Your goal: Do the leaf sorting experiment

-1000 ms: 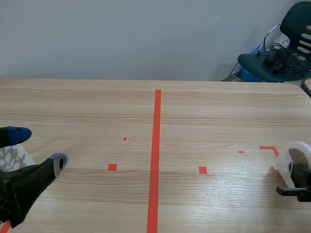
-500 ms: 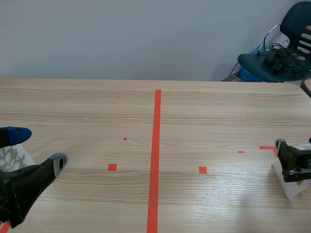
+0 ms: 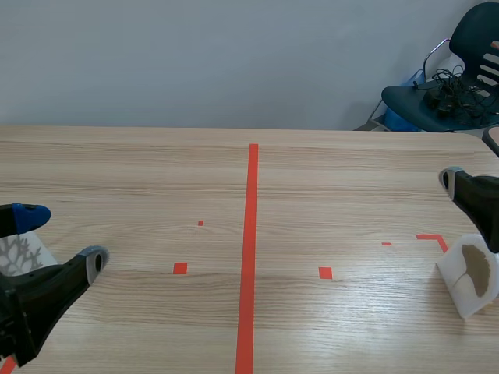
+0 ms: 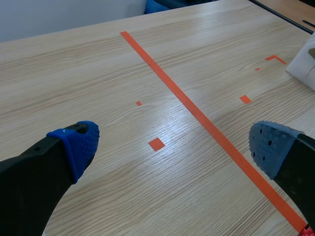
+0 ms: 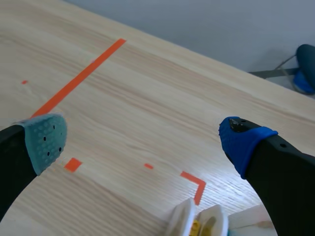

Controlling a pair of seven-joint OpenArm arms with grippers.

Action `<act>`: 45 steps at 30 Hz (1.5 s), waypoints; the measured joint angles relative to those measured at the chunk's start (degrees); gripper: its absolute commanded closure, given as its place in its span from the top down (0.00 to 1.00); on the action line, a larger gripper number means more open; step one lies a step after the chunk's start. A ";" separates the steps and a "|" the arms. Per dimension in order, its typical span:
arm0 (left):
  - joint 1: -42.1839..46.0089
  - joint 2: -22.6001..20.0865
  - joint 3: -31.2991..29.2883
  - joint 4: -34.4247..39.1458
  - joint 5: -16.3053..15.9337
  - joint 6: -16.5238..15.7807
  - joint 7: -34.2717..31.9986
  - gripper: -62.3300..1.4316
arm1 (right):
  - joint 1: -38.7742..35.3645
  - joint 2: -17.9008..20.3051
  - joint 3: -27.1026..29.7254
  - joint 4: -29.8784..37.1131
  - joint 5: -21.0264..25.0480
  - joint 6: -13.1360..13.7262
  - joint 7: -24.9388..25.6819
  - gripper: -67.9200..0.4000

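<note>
Your right gripper (image 5: 145,142) hangs wide open just by the white holder (image 3: 466,300) with its brown leaf (image 3: 477,269), near right edge, backing away after letting go. Your left gripper (image 4: 174,147) sits open, near left.

1. Bench (image 3: 117,164): light wood grain, runs back to a plain grey wall (image 3: 195,54).
2. Chair (image 3: 477,31): dark, slotted backrest, stands past the bench's far right corner.
3. Cables (image 3: 448,89): black tangle lying on the chair seat.
4. Blue object (image 3: 411,80): low behind the chair, mostly hidden, can't tell what it is.
</note>
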 measured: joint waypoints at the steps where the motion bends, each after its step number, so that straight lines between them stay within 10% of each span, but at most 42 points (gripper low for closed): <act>1: 0.00 0.00 0.00 0.00 0.00 0.00 0.00 1.00 | -1.22 0.96 -0.48 1.62 0.39 0.00 -1.66 0.96; 9: 0.00 0.00 0.00 0.00 0.00 0.00 0.00 1.00 | -10.34 5.40 -3.93 12.61 2.45 -1.88 -5.40 0.96; 45: 0.00 0.00 0.00 0.00 0.00 0.00 0.00 1.00 | -10.23 3.48 -5.46 11.80 2.43 -1.90 -3.56 0.96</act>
